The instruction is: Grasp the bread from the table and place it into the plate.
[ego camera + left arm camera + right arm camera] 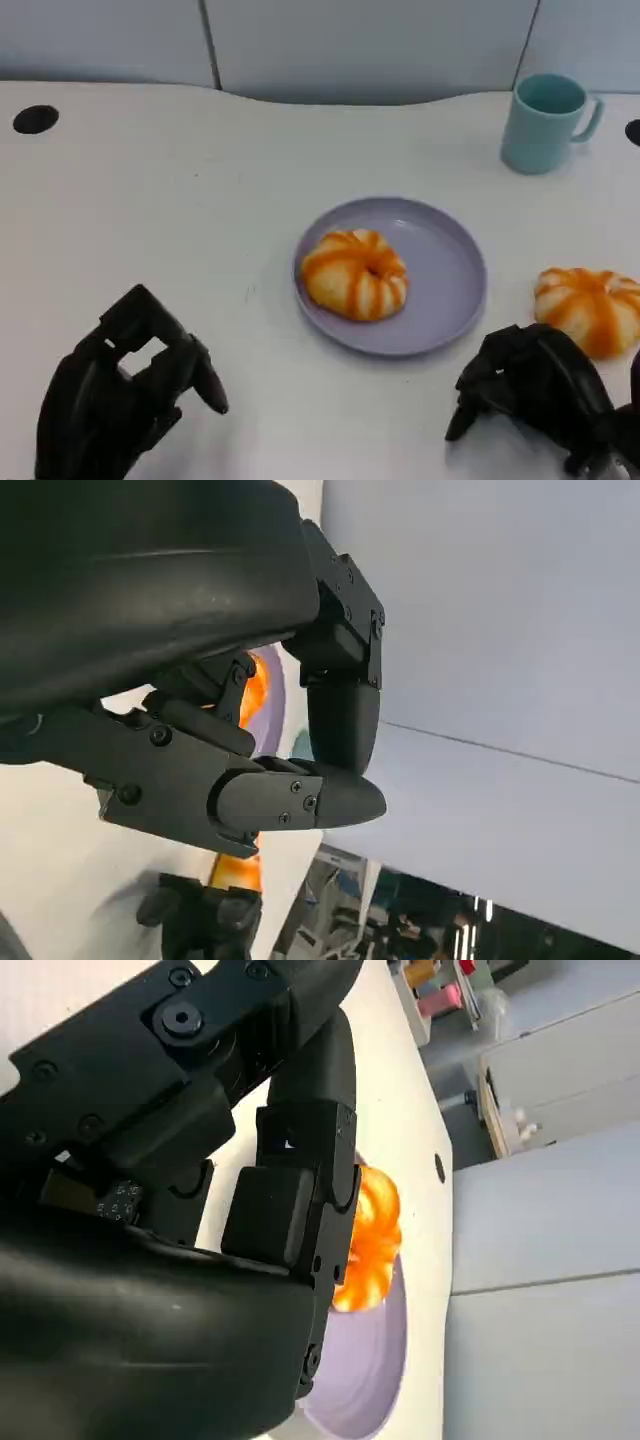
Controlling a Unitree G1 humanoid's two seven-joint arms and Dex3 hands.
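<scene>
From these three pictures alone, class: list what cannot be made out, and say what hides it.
- Head view: the right hand covers the near edge of the bread on the table; contact cannot be told.
- Left wrist view: the left hand hides most of the plate.
- Right wrist view: fingers hide part of the bread in the plate.

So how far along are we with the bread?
One bread already sits in the plate. A second bread lies on the table right of the plate. The right hand is just beside it, holding nothing; the left hand is moving. Grasping and placing remain.
</scene>
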